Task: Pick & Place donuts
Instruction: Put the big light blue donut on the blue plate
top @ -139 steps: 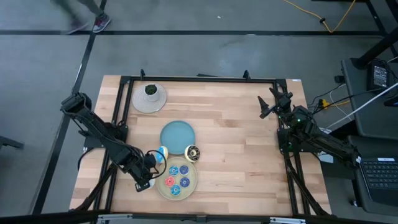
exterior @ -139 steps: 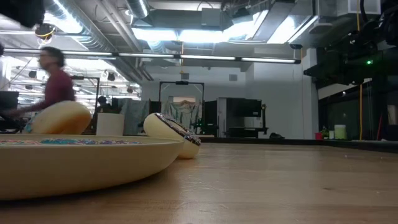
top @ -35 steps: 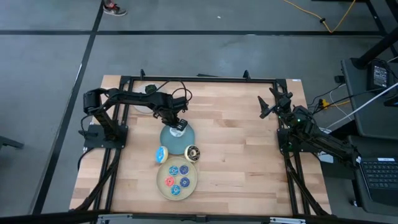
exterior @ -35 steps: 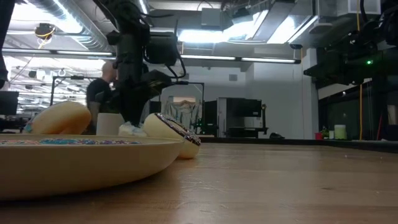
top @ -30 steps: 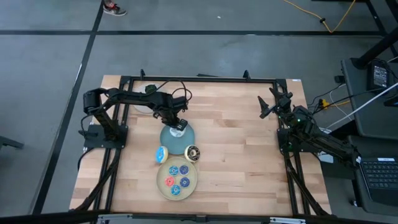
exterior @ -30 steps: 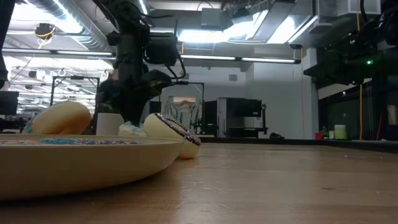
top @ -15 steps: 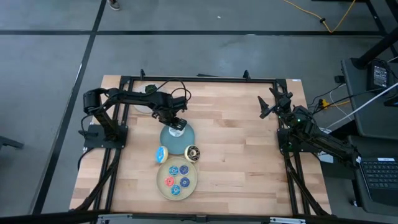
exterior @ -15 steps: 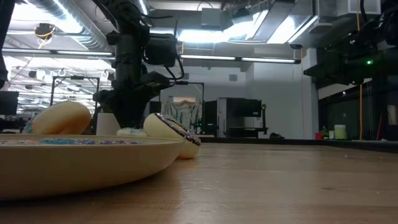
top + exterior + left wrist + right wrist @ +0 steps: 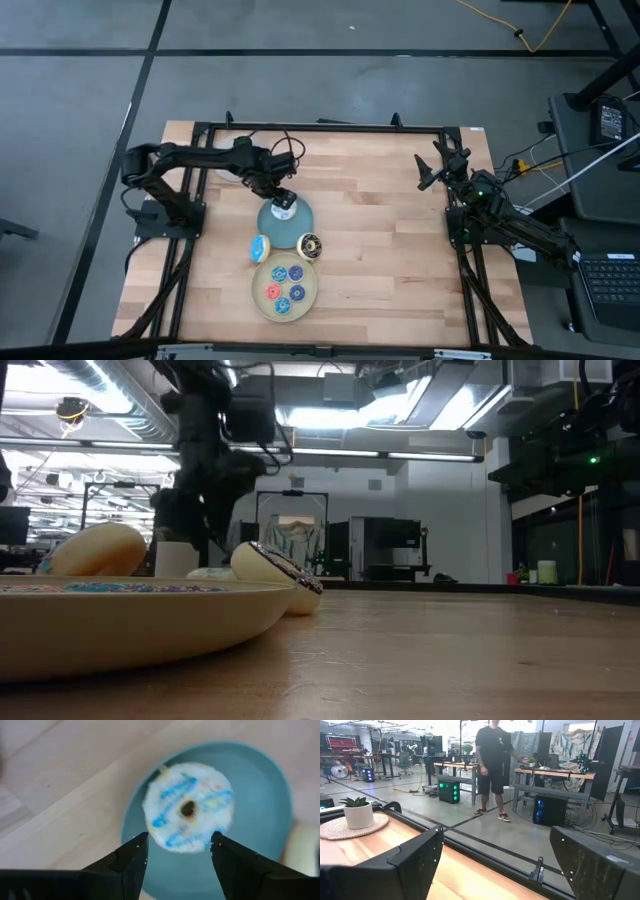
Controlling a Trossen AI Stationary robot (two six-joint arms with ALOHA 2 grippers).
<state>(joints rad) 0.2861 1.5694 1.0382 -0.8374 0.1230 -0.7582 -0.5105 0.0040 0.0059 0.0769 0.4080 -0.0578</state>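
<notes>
One white blue-striped sprinkled donut (image 9: 188, 808) lying on round blue plate (image 9: 260, 795), plain only from left wrist; left gripper (image 9: 178, 850) spread wide above, empty; overhead, plate just left of table's centre

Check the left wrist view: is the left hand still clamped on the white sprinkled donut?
No: the white sprinkled donut lies flat on the blue plate, and the left hand hangs open above it with both fingers clear.
</notes>
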